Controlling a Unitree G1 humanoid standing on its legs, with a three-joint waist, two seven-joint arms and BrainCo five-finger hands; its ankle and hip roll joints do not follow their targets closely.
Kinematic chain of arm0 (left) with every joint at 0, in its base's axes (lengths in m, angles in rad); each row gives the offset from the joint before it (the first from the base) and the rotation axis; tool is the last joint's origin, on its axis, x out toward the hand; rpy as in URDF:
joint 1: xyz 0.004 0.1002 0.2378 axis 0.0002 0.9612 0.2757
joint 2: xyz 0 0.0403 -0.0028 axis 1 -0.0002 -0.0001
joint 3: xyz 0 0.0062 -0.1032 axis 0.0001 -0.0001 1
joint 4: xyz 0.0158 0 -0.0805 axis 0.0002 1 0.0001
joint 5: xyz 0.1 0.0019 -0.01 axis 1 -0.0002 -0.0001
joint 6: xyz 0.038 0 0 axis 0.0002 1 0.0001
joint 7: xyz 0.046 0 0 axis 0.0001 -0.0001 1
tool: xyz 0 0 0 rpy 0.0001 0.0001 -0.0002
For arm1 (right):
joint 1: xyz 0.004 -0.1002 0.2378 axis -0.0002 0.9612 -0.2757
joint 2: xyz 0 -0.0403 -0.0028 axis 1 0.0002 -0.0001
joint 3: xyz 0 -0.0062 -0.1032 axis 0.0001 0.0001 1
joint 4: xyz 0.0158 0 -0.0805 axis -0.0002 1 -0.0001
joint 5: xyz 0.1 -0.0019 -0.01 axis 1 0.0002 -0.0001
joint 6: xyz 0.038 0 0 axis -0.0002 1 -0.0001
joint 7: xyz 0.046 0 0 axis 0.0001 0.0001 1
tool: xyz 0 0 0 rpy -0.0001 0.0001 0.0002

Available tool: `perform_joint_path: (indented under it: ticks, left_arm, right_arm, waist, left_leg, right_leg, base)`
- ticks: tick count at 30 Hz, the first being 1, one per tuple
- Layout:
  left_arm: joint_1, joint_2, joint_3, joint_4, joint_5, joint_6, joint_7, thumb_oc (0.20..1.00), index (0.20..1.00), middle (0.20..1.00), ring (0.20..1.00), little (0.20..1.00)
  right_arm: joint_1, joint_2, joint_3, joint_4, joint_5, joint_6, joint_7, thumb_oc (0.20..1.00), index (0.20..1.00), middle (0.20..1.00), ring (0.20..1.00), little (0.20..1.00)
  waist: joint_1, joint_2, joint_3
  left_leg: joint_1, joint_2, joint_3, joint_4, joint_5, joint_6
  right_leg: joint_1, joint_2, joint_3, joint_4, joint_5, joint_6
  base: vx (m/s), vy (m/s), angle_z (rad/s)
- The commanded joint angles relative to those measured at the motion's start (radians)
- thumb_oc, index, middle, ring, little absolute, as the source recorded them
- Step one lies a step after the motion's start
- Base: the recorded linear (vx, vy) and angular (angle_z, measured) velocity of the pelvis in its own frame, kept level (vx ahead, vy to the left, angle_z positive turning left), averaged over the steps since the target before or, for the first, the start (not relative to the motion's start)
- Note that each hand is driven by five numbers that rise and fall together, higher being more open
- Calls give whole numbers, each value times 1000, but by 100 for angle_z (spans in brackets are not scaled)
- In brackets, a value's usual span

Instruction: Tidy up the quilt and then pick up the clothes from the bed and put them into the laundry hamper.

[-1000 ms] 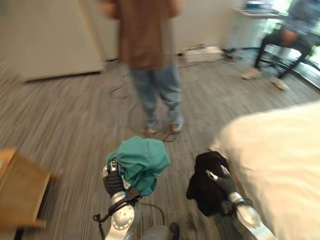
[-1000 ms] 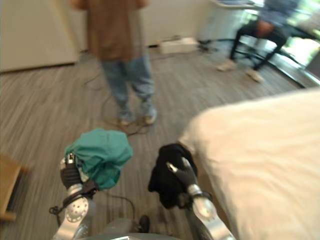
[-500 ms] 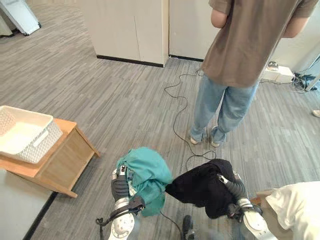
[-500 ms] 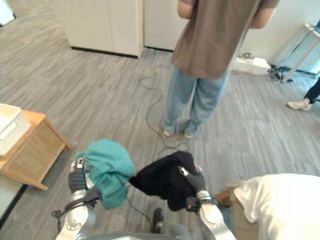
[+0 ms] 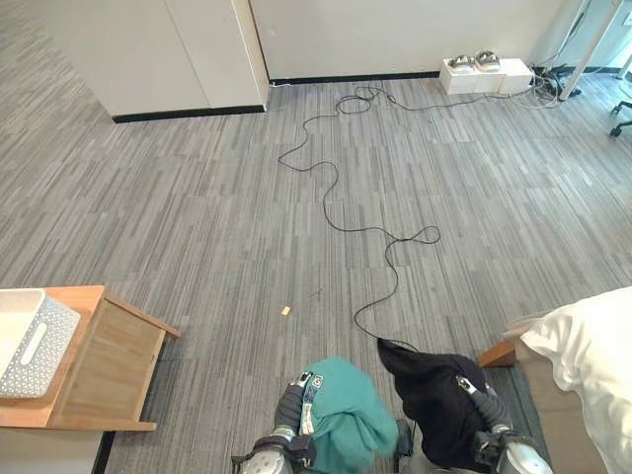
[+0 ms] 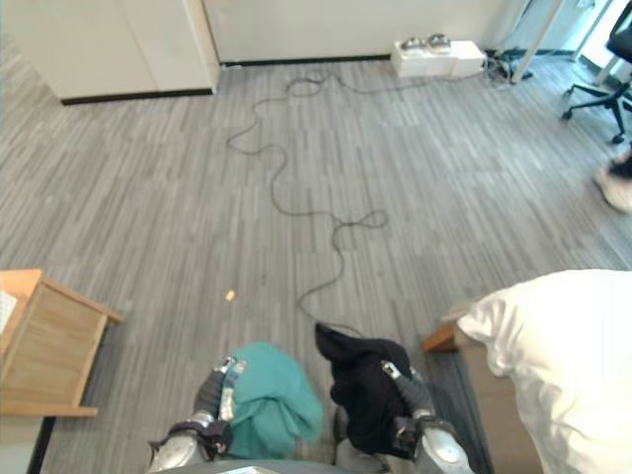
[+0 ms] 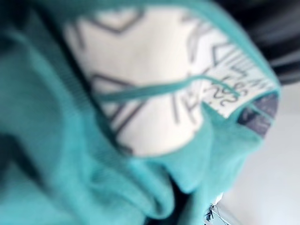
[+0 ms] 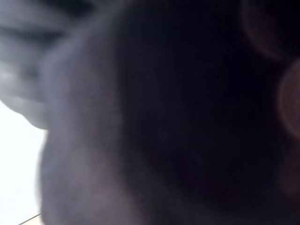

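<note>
My left hand (image 5: 293, 403) is at the bottom of the view, shut on a bunched teal garment (image 5: 348, 420) with a white printed label (image 7: 140, 79). Beside it my right hand (image 5: 481, 400) is shut on a black garment (image 5: 432, 393), which hangs over it above the floor. Dark cloth (image 8: 178, 122) lies right against the right wrist camera. The bed with its white quilt (image 5: 592, 346) is at the right edge. A white perforated laundry hamper (image 5: 25, 341) rests on a wooden stand (image 5: 114, 360) at the far left, well apart from both hands.
Grey striped carpet (image 5: 197, 227) stretches ahead to white cabinets (image 5: 148, 49) and a wall. A white box (image 5: 481, 71) sits by the wall at the back right. An office chair base (image 6: 592, 94) shows at the far right.
The camera still faces roughly the same way, but the standing person is out of view and the bed still shows at the right. Both hands now sit lower in the view, still holding their garments.
</note>
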Motion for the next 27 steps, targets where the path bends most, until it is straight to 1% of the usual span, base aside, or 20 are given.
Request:
perform_joint_path:
  ticks: [1,3,4,5,6,8,9,11,12,13,14,16,17,20,22,23,24,25,26,27]
  left_arm:
    - [-45,4,50,-48,-6,-46,-36,200,200,200,200,200]
    - [-44,12,50,-51,-10,-42,-44,200,200,200,200,200]
    - [-43,21,50,-65,-15,-27,-44,200,200,200,200,200]
    - [-43,31,43,-84,-12,-6,-34,200,200,200,200,200]
    - [-40,26,36,-69,-9,-11,-32,200,200,200,200,200]
    - [-39,24,32,-54,-14,-30,-27,200,200,200,200,200]
    - [-38,24,35,-53,-16,-33,-28,200,200,200,200,200]
    - [-36,42,62,-73,-38,-33,-32,200,200,200,200,200]
    - [-40,47,68,-78,-44,-28,-34,200,200,200,200,200]
    - [-50,51,70,-68,-54,-38,-38,200,200,200,200,200]
    - [-53,46,69,-49,-56,-58,-44,200,200,200,200,200]
    - [-51,41,67,-30,-52,-84,-43,200,200,200,200,200]
    - [-45,36,65,-17,-44,-98,-44,200,200,200,200,200]
    - [-22,24,72,-4,-22,-100,-48,200,200,200,200,200]
    - [-11,8,80,10,-12,-102,-56,200,200,200,200,200]
    - [13,-4,95,-3,15,-94,-88,200,200,200,200,200]
    - [22,-6,98,-12,18,-92,-94,200,200,200,200,200]
    - [32,-9,103,-23,19,-90,-94,200,200,200,200,200]
    - [48,-10,112,-55,16,-66,-81,200,200,200,200,200]
    - [50,-10,112,-62,15,-57,-79,200,200,200,200,200]
  right_arm:
    - [-39,-20,29,-88,29,-79,-12,200,200,200,200,200]
    - [-40,-18,30,-86,33,-79,-13,200,200,200,200,200]
    - [-43,-14,28,-90,37,-67,-17,200,200,200,200,200]
    - [-33,-1,30,-95,26,-58,-22,200,200,200,200,200]
    - [-26,16,38,-77,14,-70,-24,200,200,200,200,200]
    - [-27,25,41,-62,14,-90,-25,200,200,200,200,200]
    - [-27,24,37,-60,14,-95,-20,200,200,200,200,200]
    - [-24,-1,24,-63,21,-108,14,200,200,200,200,200]
    - [-26,-9,22,-65,26,-108,19,200,200,200,200,200]
    - [-34,-21,17,-60,32,-109,36,200,200,200,200,200]
    - [-39,-21,12,-55,30,-109,50,200,200,200,200,200]
    - [-38,-10,4,-47,17,-115,72,200,200,200,200,200]
    - [-28,0,-4,-46,12,-122,80,200,200,200,200,200]
    - [-6,5,-19,-46,21,-124,86,200,200,200,200,200]
    - [-6,12,-26,-38,9,-120,95,200,200,200,200,200]
    - [8,8,-37,-52,-2,-118,107,200,200,200,200,200]
    - [14,3,-45,-62,-3,-109,112,200,200,200,200,200]
    - [21,-6,-55,-73,-8,-89,125,200,200,200,200,200]
    - [28,-34,-74,-84,-6,-54,144,200,200,200,200,200]
    - [27,-45,-80,-81,-1,-43,152,200,200,200,200,200]
  waist:
    - [3,-39,-13]
    - [8,-41,-9]
    - [14,-40,-8]
    - [12,-31,13]
    - [6,-7,26]
    - [6,-3,37]
    - [6,-6,40]
    - [-19,-25,59]
    - [-28,-28,64]
    - [-57,-43,76]
    - [-73,-46,88]
    - [-87,-52,102]
    - [-94,-55,113]
    - [-100,-62,102]
    - [-96,-62,86]
    - [-98,-52,58]
    - [-99,-48,50]
    - [-101,-43,43]
    - [-96,-45,35]
    - [-91,-51,35]
  left_leg:
    - [-120,-13,-46,161,-62,4]
    - [-138,-18,-40,193,-75,15]
    - [-161,-23,-25,230,-93,33]
    - [-168,-37,-19,273,-123,73]
    - [-153,-36,-20,269,-123,88]
    - [-141,-43,-18,271,-129,91]
    - [-140,-47,-15,276,-135,90]
    - [-114,-64,-10,296,-181,84]
    - [-106,-69,-15,298,-191,84]
    - [-84,-86,-30,299,-222,87]
    - [-65,-88,-37,301,-246,91]
    - [-45,-89,-47,313,-274,100]
    - [-35,-85,-65,346,-302,103]
    - [-6,-66,-88,393,-353,88]
    - [17,-45,-78,424,-385,75]
    - [61,24,-69,484,-318,30]
    - [72,42,-58,503,-287,18]
    - [73,68,-44,544,-229,2]
    - [15,125,-15,675,-111,-23]
    - [-19,134,-10,711,-85,-25]
  right_leg:
    - [56,-81,-54,126,-112,94]
    - [51,-97,-53,166,-132,98]
    - [57,-119,-59,224,-161,104]
    - [-18,-166,-65,463,-120,119]
    - [-118,-183,-60,646,-91,115]
    - [-167,-193,-73,677,-77,106]
    - [-175,-196,-80,658,-74,106]
    - [-206,-177,-83,430,-29,108]
    - [-216,-172,-74,384,-19,109]
    - [-249,-166,-30,214,45,125]
    - [-257,-157,-7,114,83,138]
    - [-267,-150,17,54,114,149]
    - [-279,-151,43,76,118,151]
    - [-251,-150,65,106,83,159]
    - [-241,-158,44,145,70,153]
    - [-225,-143,31,206,42,124]
    - [-220,-140,18,214,33,120]
    - [-210,-135,1,214,24,113]
    - [-166,-128,-32,203,2,84]
    - [-147,-131,-41,195,-4,75]
  base:
    - [118,90,0]
    - [115,95,-1]
    - [193,219,-2]
    - [262,327,-4]
    - [222,280,-9]
    - [151,97,-26]
    - [323,-59,-32]
    - [439,-148,-28]
    - [478,-202,-28]
    - [547,-220,-17]
    - [488,-197,-1]
    - [564,-216,23]
    - [668,-270,46]
    - [589,-235,58]
    - [604,-214,85]
    - [758,-239,68]
    - [710,-209,56]
    - [531,-160,53]
    - [500,-159,68]
    - [626,-147,59]
